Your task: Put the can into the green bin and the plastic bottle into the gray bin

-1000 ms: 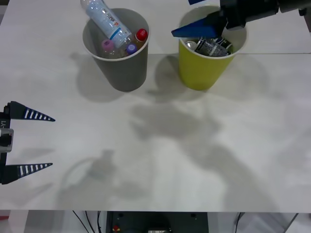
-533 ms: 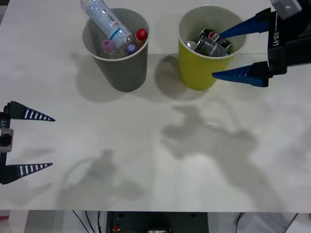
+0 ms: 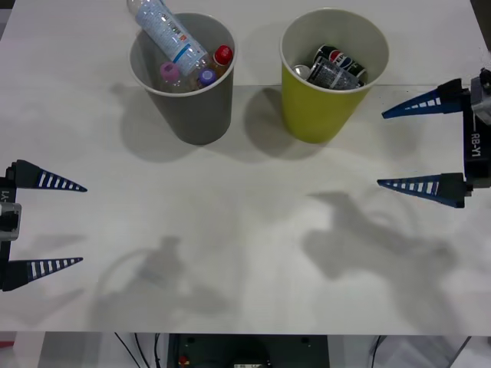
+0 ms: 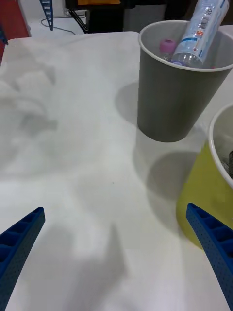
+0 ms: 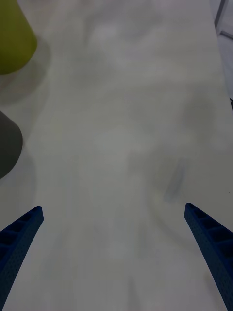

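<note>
The green bin (image 3: 326, 92) stands at the back right of the table with cans (image 3: 336, 67) lying inside it. Left of it, the gray bin (image 3: 188, 96) holds the plastic bottle (image 3: 165, 29), which leans out over the rim, label up, beside bottles with red, pink and purple caps. My right gripper (image 3: 403, 146) hangs open and empty to the right of the green bin, a little nearer the table's front. My left gripper (image 3: 65, 224) is parked open at the left edge. The right wrist view shows the gray bin (image 4: 177, 97), the plastic bottle (image 4: 201, 26) and the green bin (image 4: 211, 194).
The white table (image 3: 245, 253) stretches bare in front of both bins. A seam runs across the table behind the bins. Cables and a dark base show below the front edge. In the left wrist view the green bin (image 5: 12, 36) and gray bin (image 5: 7, 146) sit at the edge.
My right gripper has pulled back from over the green bin, moving right and toward the front, open and empty. The left arm has not moved.
</note>
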Controlling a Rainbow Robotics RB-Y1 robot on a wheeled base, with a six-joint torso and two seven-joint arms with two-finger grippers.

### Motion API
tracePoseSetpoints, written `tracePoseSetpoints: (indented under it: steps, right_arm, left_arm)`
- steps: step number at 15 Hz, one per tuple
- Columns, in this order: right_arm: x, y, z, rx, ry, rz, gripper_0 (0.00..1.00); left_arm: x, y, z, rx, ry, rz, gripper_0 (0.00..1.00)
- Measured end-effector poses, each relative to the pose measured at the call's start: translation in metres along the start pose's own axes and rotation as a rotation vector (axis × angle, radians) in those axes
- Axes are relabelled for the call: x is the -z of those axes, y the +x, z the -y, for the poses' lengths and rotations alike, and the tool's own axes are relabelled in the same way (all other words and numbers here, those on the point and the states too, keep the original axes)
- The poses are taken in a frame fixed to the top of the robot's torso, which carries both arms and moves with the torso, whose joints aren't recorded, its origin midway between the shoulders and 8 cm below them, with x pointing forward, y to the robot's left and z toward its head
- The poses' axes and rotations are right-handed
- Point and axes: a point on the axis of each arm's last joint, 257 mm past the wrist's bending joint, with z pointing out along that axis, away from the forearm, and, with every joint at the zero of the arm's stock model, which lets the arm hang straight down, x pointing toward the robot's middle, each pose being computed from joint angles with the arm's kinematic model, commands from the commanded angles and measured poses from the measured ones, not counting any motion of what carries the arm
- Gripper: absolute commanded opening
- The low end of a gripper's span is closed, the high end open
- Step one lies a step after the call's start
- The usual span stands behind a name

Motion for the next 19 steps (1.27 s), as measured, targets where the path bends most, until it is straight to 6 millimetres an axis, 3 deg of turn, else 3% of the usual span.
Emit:
tracePoseSetpoints:
  steps: [8,13,19]
  right_arm:
    - [0.007,0.054,-0.051,0.006,-0.063,-0.05,1.0]
    - [0.003,0.067,-0.072,-0.009,-0.078,-0.04,1.0]
    - [0.003,0.076,-0.075,0.013,-0.082,-0.066,1.0]
  left_arm:
    - [0.0,0.0,0.0,0.0,0.0,0.0,1.0]
    - [0.0,0.0,0.0,0.0,0.0,0.0,1.0]
    - [0.0,0.0,0.0,0.0,0.0,0.0,1.0]
